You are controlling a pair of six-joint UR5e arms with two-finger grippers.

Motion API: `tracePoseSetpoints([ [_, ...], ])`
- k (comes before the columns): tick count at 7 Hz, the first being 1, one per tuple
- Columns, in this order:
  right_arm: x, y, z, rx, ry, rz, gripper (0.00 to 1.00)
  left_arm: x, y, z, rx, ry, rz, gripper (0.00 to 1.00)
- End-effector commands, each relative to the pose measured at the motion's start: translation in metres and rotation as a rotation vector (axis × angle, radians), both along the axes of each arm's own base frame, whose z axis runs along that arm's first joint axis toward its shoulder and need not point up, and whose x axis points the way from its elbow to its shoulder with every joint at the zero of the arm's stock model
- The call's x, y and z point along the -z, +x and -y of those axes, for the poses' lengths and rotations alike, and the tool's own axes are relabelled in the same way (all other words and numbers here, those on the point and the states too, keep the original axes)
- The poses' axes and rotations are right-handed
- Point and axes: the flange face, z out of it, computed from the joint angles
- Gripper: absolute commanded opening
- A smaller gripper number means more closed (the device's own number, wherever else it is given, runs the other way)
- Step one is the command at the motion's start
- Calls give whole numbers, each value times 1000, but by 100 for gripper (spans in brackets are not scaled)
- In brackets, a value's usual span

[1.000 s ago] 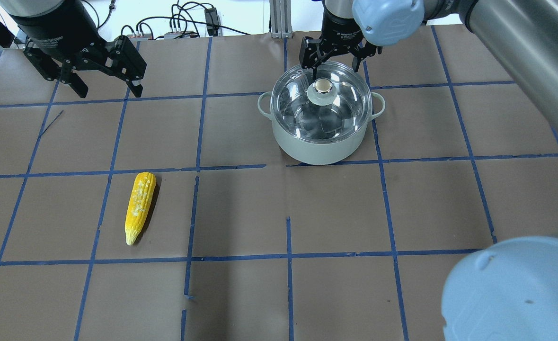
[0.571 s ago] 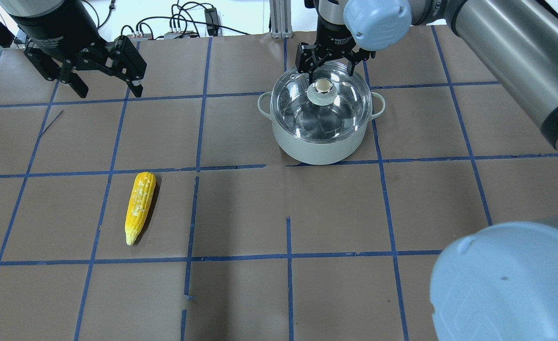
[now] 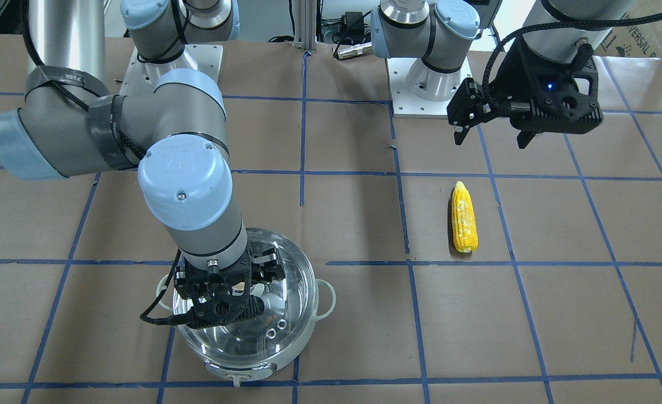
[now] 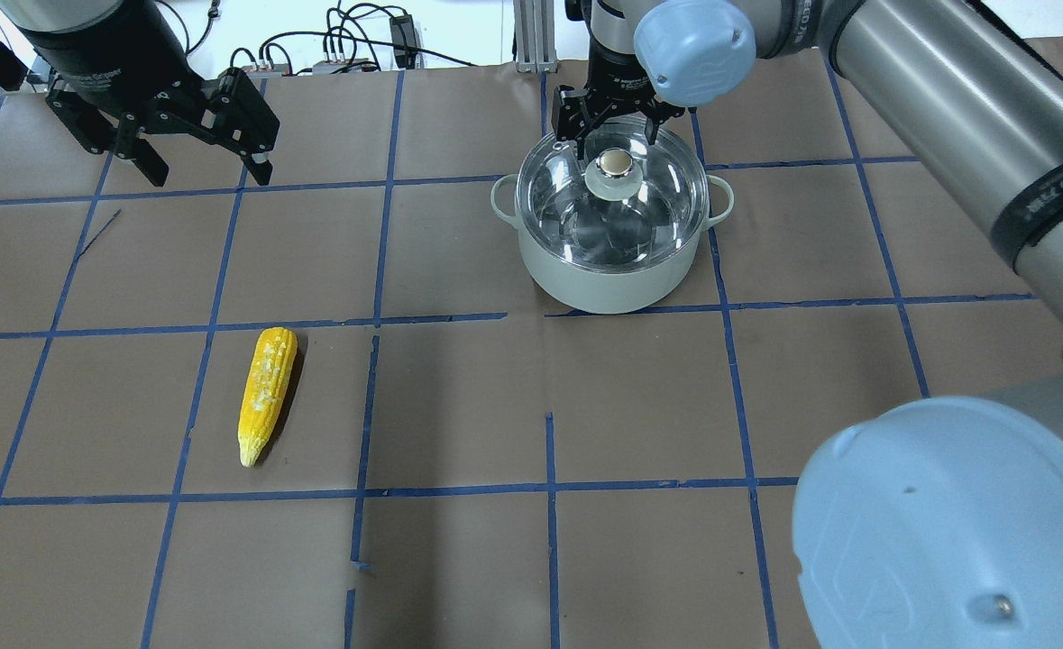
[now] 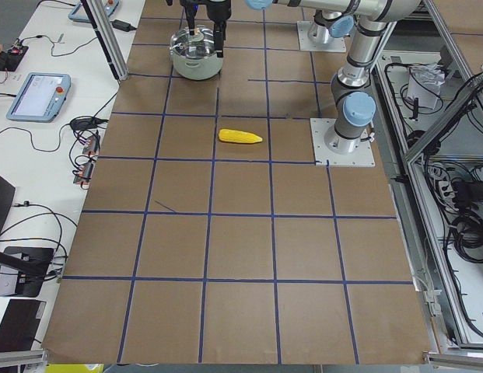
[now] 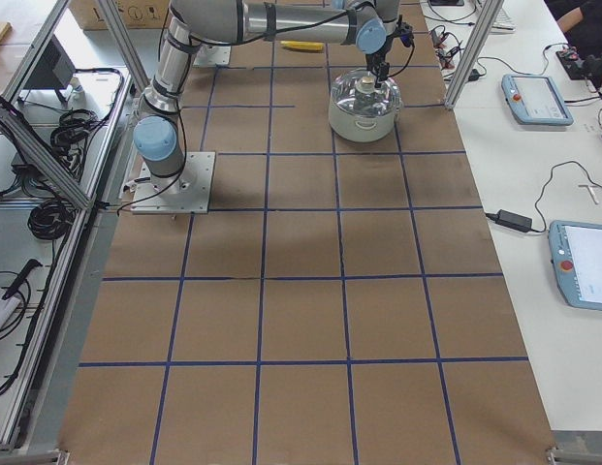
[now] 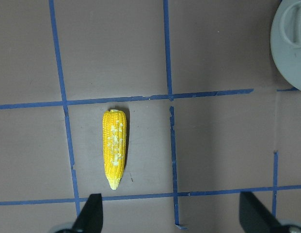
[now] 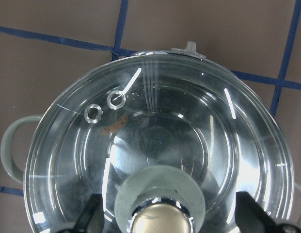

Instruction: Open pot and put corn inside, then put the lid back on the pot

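While the lid sits on the pot, its knob is framed below the spread right claw; the corn is seen on the desk, nearer the released left claw.

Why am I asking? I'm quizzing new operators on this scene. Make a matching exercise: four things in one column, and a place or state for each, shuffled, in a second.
Things:
1. corn
2. lid
3. left gripper
4. right gripper

Places or states:
A. sits on the pot, closing it
B. lies flat on the table, nothing touching it
C. jaws apart, over the lid's knob
D. jaws apart and empty, far from the pot

Pairs: 1-B, 2-A, 3-D, 4-C
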Motion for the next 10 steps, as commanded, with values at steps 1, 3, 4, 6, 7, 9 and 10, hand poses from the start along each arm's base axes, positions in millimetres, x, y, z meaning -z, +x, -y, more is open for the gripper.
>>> tracePoseSetpoints([
  [1,10,9,0,-13,2,-2,89,0,0,0,0,0,0,100],
  [3,11,7,-2,-27,14,-7,89,0,0,0,0,0,0,100],
  [4,12,7,-3,-39,18,-10,88,-1,0,0,0,-3,0,100],
  [6,11,7,-3,-56,17,-11,82,0,0,0,0,0,0,100],
  [7,10,6,-4,-56,17,-11,79,-1,0,-1,0,-2,0,100],
  [9,12,3,-4,-67,32,-14,71,0,0,0,0,-2,0,100],
  [10,14,1,-4,-76,36,-15,70,0,0,0,0,-2,0,100],
])
